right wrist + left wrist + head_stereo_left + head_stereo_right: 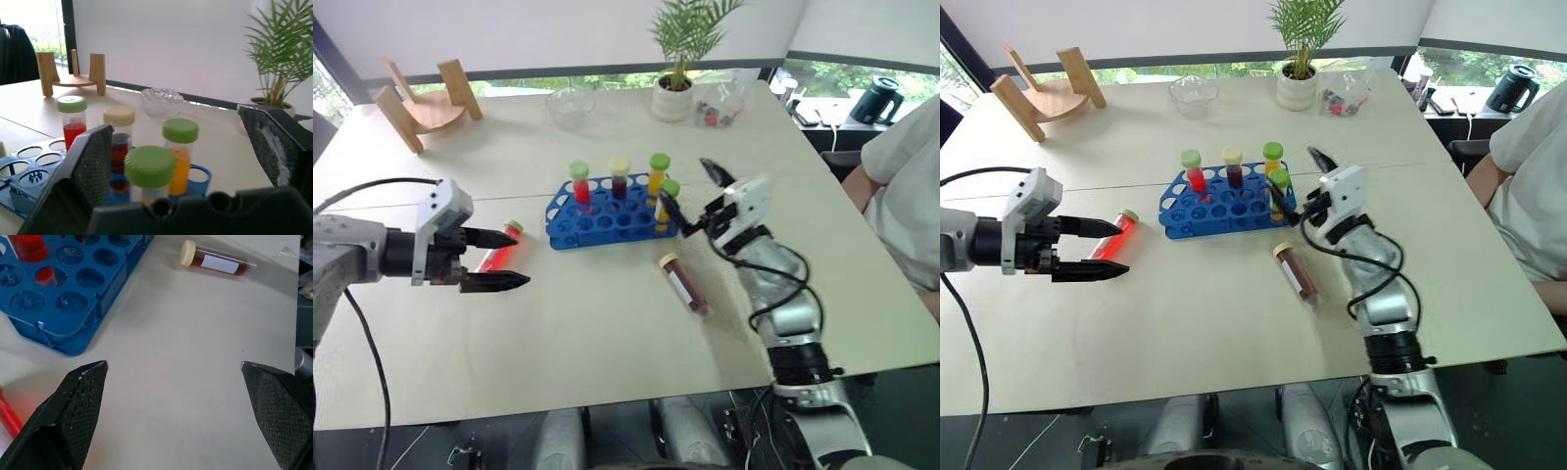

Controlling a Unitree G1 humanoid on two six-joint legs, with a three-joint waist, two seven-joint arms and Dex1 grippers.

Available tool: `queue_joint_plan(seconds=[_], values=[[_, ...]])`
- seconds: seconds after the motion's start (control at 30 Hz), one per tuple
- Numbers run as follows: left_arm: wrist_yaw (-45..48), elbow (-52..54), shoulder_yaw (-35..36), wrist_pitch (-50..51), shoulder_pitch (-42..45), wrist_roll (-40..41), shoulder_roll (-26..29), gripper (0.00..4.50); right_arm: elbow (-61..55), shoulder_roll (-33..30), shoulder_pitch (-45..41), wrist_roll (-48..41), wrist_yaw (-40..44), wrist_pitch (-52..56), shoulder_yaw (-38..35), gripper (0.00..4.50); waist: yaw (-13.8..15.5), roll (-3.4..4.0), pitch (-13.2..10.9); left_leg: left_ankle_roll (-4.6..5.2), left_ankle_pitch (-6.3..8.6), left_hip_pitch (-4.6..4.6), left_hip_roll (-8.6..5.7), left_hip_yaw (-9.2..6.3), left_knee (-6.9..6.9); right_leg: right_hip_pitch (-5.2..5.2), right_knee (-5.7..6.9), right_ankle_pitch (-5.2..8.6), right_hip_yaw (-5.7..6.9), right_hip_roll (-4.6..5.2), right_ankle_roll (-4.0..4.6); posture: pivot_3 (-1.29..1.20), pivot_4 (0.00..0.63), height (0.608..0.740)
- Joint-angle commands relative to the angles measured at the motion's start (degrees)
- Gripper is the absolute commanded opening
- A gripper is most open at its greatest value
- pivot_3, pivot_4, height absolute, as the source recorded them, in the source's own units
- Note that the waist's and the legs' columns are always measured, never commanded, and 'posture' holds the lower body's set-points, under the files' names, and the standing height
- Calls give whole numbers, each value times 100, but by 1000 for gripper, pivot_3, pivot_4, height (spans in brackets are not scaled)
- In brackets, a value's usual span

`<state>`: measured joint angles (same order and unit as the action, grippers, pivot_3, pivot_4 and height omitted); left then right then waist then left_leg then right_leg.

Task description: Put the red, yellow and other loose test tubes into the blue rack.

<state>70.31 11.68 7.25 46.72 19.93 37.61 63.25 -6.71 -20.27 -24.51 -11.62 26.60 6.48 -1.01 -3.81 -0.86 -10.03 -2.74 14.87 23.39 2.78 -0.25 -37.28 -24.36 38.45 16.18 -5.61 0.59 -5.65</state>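
- The blue rack stands mid-table and holds four upright tubes: a green-capped red one, a cream-capped dark one and two green-capped yellow-orange ones, the nearer at the rack's right end.
- A cream-capped dark tube lies loose between the rack and the table's near edge.
- A red tube lies left of the rack.
- The right gripper hovers at the rack's right end, fingers spread, empty.
- The left gripper is wide open over the red tube, holding nothing.
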Motion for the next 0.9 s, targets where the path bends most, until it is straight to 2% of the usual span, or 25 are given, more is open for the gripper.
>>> queue_joint_plan(seconds=[0.03, 0.07, 0.1, 0.13, 0.23, 0.27, 0.33, 0.47, 0.57, 0.9], values=[[76, 24, -184, -219, 206, -138, -64, 4500, -759, -943, -400, -1202, 777, 1799, -532, 4466, 3, -1, 1, 0, 0, 0, 0, -1, -1, 1, 0, 0, 1, -1, 0, 0, 150, 740], [100, 13, -268, -276, 243, -191, -98, 4500, -779, -1255, -496, -1492, 1017, 2352, -589, 4466, 5, 1, -1, 0, 0, -2, 0, -2, -3, 3, 0, 0, 1, -2, 0, 0, 150, 740], [188, 14, -375, -400, 237, -278, -92, 4500, -862, -1886, -645, -1852, 1506, 3295, -445, 4466, 5, 3, -2, 1, 0, -3, 0, 1, 0, 3, -1, 0, -1, -2, 0, 0, 150, 740], [271, 31, -463, -505, 223, -356, -75, 4500, -933, -2467, -799, -2135, 1919, 4161, -237, 4466, 8, 10, -6, 1, 1, -2, 1, 0, -2, 4, -1, 1, 0, -2, 1, 0, 150, 740], [426, 95, -628, -749, 205, -508, -69, 4500, -1171, -4011, -1381, -2692, 3243, 5871, 717, 4466, 25, 16, -10, 6, 3, -2, 3, 2, 4, 2, -7, 2, -1, -4, 4, 0, 150, 740], [421, 150, -676, -778, 215, -533, -100, 4500, -1209, -4404, -1554, -2803, 3675, 6187, 1011, 4466, 23, 27, -16, 9, 5, -2, 3, 1, 4, -1, -10, 4, -1, -5, 7, 0, 150, 740], [396, 264, -740, -859, 186, -597, -143, 4500, -1081, -4663, -2067, -2957, 4157, 6679, 1474, 4466, -7, 21, -14, 18, 9, -1, 7, 3, 8, -7, -10, 7, -2, -6, 12, 0, 150, 740], [170, 760, -611, -806, -87, -536, -190, 4500, -207, -4096, -3195, -2620, 4070, 7398, 2311, 4466, -47, 18, -16, 26, 14, -4, 8, 17, -3, -8, -10, 8, -9, -7, 13, 0, 150, 740], [37, 1107, -403, -656, -294, -394, -160, 4500, 41, -3740, -3570, -2589, 4033, 7728, 2641, 4466, 2, 17, -17, 26, 14, 0, 7, 15, -4, -12, -10, 8, -9, -5, 12, 0, 150, 740], [-332, 1813, 65, -243, -647, -34, -58, 4500, 365, -2819, -3521, -2380, 3308, 8366, 3056, 4466, 124, 16, -17, 27, 15, 14, 5, 13, -3, -17, -18, 9, -2, -1, 10, 0, 150, 740]])
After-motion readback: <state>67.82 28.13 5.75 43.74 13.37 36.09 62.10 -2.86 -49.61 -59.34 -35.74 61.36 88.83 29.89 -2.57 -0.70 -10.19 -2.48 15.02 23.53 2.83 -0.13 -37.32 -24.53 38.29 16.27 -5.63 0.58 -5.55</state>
